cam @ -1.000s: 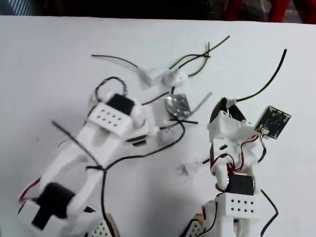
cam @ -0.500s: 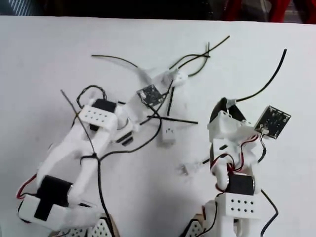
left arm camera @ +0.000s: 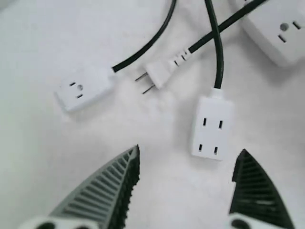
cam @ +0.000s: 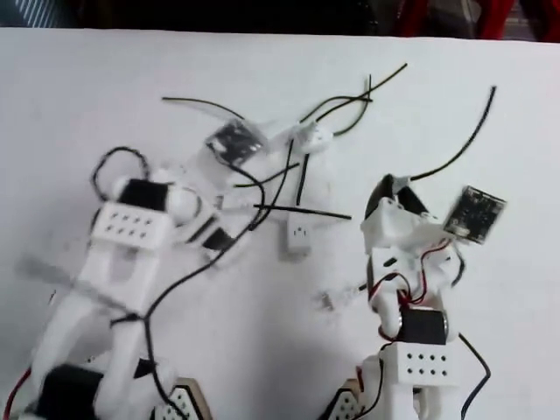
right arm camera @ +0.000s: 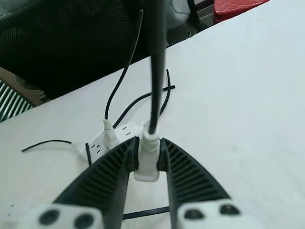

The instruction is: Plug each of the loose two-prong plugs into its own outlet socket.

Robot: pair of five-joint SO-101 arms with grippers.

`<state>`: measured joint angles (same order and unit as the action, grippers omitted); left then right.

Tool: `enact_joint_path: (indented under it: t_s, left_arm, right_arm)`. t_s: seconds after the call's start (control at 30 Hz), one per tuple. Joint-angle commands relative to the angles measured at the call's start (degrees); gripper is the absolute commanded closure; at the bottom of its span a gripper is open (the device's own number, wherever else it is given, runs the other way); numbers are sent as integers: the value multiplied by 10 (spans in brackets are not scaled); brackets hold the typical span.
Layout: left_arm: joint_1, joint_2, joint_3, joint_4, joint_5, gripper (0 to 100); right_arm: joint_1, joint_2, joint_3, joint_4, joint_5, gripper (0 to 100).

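Note:
My left gripper [left arm camera: 183, 164] is open with nothing between its grey and black fingers. Beyond it lie a loose two-prong plug [left arm camera: 159, 76] on a black cord, a small single outlet [left arm camera: 83, 88], a white two-socket outlet [left arm camera: 211, 125] and the corner of another outlet [left arm camera: 281, 26]. My right gripper [right arm camera: 147, 157] is shut on a white plug [right arm camera: 147, 164] whose black cord [right arm camera: 157, 57] rises from it. In the high view that gripper [cam: 385, 197] is at the centre right. Another loose plug [cam: 331, 299] lies just to its left.
Black cords [cam: 341, 105] cross the middle and back of the white table [cam: 87, 96]. A white outlet block [cam: 297, 234] sits mid-table and another outlet [cam: 311, 136] lies farther back. Behind my right gripper an outlet [right arm camera: 97, 143] holds a plug. A dark chair [right arm camera: 71, 43] stands past the table edge.
The left arm has drawn back to the left, away from the outlet block, and its camera board has moved up and left. The right gripper and its cord have shifted slightly left.

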<state>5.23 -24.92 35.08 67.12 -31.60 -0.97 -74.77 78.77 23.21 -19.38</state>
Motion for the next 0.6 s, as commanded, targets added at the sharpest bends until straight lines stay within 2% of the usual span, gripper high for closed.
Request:
enact_joint_path:
  t_s: [0.0,0.17,0.33,0.57]
  left_arm:
    - [-39,-83,2,18,35,691]
    - [-95,-146,55,9,55,691]
    - [-136,-212,144,-63,99,691]
    - [-175,-330,248,-127,159,691]
  right_arm:
    - [-58,-7,-7,8,51,981]
    - [-168,-7,-10,49,117,981]
    - [-278,-7,-11,82,166,981]
    - [-381,-5,-69,174,181,981]
